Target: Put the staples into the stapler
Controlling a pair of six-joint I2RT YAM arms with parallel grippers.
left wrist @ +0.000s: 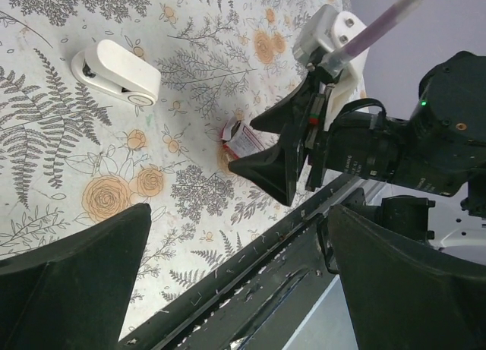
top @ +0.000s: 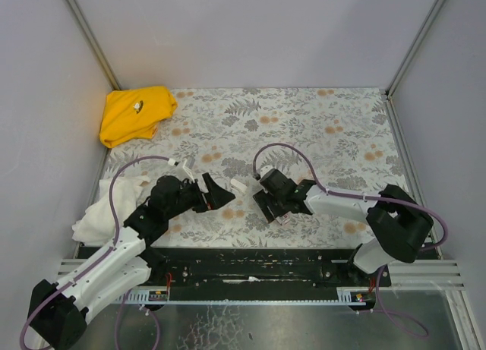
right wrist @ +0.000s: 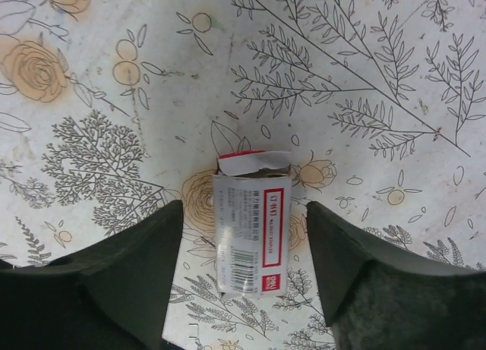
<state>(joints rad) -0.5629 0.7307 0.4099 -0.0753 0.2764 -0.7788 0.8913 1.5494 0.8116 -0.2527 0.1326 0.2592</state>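
- Right fingers released, straddling the staple box, gaps on both sides.
- Box flat on desk, middle of near edge.
- Left fingers spread wide, holding nothing.
- Stapler on desk near the box, untouched.

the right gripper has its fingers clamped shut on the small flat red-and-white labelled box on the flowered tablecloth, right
Not quite. The right gripper is open, not clamped: the small flat red-and-white labelled box lies on the flowered tablecloth between its fingers, with a gap on each side. The right wrist view shows it.
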